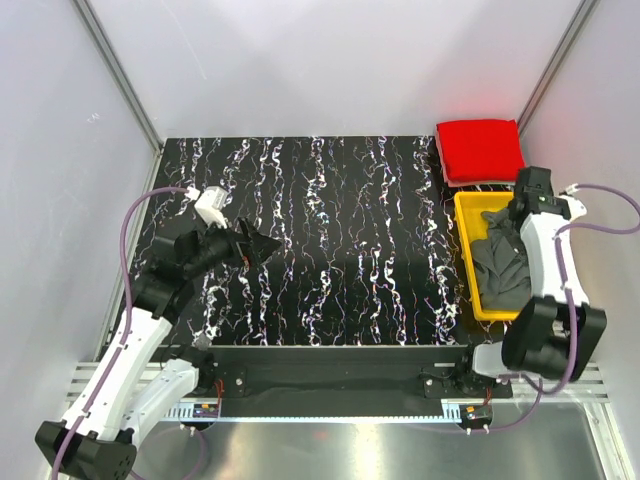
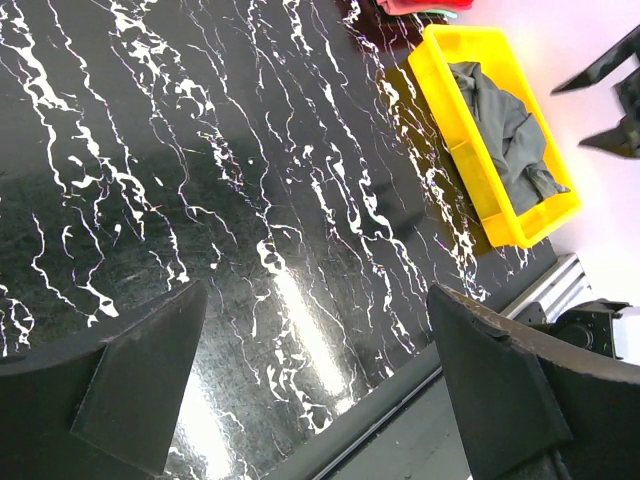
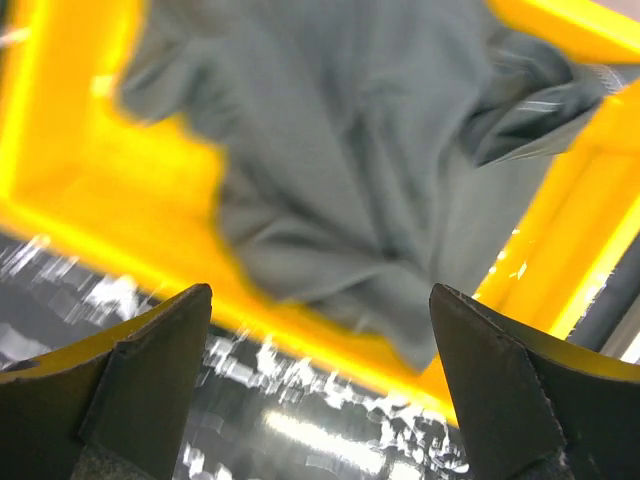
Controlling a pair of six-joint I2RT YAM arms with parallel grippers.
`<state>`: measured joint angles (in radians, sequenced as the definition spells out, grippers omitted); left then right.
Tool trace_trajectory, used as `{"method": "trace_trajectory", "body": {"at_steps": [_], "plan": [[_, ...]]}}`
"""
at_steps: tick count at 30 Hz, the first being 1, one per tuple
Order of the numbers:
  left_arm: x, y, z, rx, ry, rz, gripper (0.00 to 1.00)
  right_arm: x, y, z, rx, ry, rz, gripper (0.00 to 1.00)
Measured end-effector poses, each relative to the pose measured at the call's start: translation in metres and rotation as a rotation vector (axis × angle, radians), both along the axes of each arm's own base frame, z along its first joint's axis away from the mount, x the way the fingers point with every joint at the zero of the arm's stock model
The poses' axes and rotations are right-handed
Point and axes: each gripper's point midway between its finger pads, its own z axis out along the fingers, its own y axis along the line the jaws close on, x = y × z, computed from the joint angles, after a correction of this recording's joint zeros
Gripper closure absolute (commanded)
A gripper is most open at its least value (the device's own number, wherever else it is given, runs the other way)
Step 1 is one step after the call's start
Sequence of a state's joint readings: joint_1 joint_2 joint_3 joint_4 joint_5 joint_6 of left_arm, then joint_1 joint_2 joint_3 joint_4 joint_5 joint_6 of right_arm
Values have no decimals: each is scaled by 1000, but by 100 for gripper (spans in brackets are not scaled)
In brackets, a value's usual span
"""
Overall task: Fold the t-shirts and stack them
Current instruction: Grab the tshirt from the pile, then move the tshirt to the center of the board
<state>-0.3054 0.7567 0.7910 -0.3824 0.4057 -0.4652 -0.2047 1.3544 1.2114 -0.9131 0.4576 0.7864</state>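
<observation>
Grey cloth: the dark grey t-shirt (image 1: pixel 503 268) lies crumpled inside the yellow tray (image 1: pixel 461 250), at the right edge of the black marbled table (image 1: pixel 330 230)
Red cloth: the red t-shirt (image 1: pixel 481 148) is already folded square at the far right corner, just beyond the tray
How it handles: I judge it light, soft and limp; it will hang and stretch when lifted, and it has no stiff edge
Where to take hold: probably a raised fold or ridge on top of the heap, pinched through the cloth; a hem or a shoulder would be better, but the blurred right wrist view does not let me tell them apart
Right gripper (image 1: pixel 503 216): it hovers over the far part of the tray, jaws wide and holding nothing, the shirt just under them
Left gripper (image 1: pixel 266 246): it is over the left of the table, well apart from the tray, jaws wide and empty
Risk: the fingers may catch the tray wall, or the cloth may drag the light tray with it
</observation>
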Motion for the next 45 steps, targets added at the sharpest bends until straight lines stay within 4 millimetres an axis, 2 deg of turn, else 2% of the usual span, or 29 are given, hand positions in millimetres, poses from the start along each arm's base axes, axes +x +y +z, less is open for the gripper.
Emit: {"method": "trace_trajectory", "body": {"at_steps": [5, 9, 10, 12, 13, 15, 16, 17, 19, 21, 24, 25, 27, 29, 32, 34, 36, 38, 40, 42, 43, 44, 45], "plan": [[0, 4, -2, 13, 10, 22, 1, 1, -31, -53, 67, 86, -124, 4], [0, 9, 0, 23, 11, 48, 1, 1, -48, -107, 144, 157, -205, 7], [0, 9, 0, 25, 9, 53, 1, -1, -52, -119, 160, 173, -221, 17], [1, 10, 1, 25, 7, 59, 2, -4, -58, -136, 180, 194, -237, 45], [1, 10, 1, 26, 7, 60, 3, -4, -59, -142, 189, 202, -235, 68], [1, 10, 1, 25, 8, 59, 3, 1, -61, -141, 187, 196, -218, 85], [1, 10, 1, 25, 8, 59, 3, 3, -63, -136, 182, 195, -211, 95], [1, 10, 1, 26, 7, 59, 3, 9, -66, -128, 173, 187, -196, 100], [1, 10, 1, 26, 8, 61, 4, 25, -73, -102, 148, 133, -166, 100], [1, 11, 1, 28, 8, 66, 4, 43, -76, -63, 133, 48, -113, 100], [2, 12, 1, 25, 12, 73, 4, 78, -67, 35, 118, -181, 32, 100], [2, 12, 1, 24, 14, 75, 4, 86, -57, 73, 115, -270, 100, 100], [2, 13, 1, 19, 21, 86, 4, 94, -29, 148, 108, -450, 243, 100], [2, 14, 1, 14, 27, 104, 3, 89, 5, 219, 87, -607, 382, 100], [-2, 20, 4, 4, 17, 134, 2, 61, 87, 312, 83, -836, 646, 100], [-6, 23, 11, -10, -7, 150, 2, 35, 135, 349, 137, -965, 812, 100], [-10, 26, 18, -25, -35, 165, 2, 12, 162, 362, 194, -1027, 902, 98], [-13, 30, 24, -35, -57, 181, 2, 1, 183, 358, 237, -1059, 975, 91], [-14, 32, 23, -34, -52, 196, 2, 6, 207, 320, 327, -1013, 1040, 88], [-13, 35, 16, -19, -24, 216, 1, 20, 230, 257, 444, -880, 1065, 80], [-13, 37, 12, -11, -8, 227, 1, 28, 243, 216, 503, -790, 1070, 74], [-14, 39, 8, -1, 8, 240, 1, 33, 256, 176, 552, -692, 1068, 61], [-14, 42, 5, 7, 18, 253, 1, 36, 270, 128, 606, -565, 1063, 57]]}}
